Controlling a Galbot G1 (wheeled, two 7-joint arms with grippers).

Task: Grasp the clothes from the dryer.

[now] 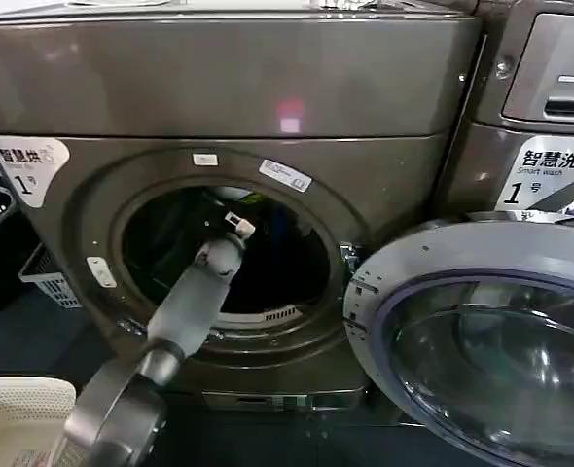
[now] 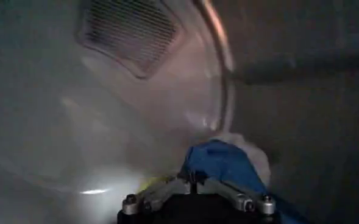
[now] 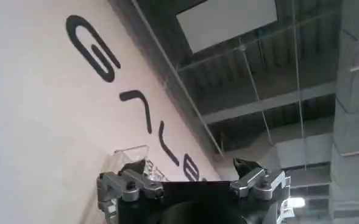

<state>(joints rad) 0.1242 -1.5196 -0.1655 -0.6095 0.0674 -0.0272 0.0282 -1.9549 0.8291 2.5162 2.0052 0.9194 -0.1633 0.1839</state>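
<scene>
While reaching through the dryer's [image 1: 384, 185] porthole, pressed the left gripper [image 2: 194, 182] against the clothes [image 2: 228, 163] low in the drum; could not tell whether clamped on them. Kept off to the side with the right gripper [image 3: 194, 176], jaws apart, aimed ceilingward.

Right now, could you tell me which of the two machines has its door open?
The dryer on the left: its glass door hangs open, left arm reaching inside.
</scene>
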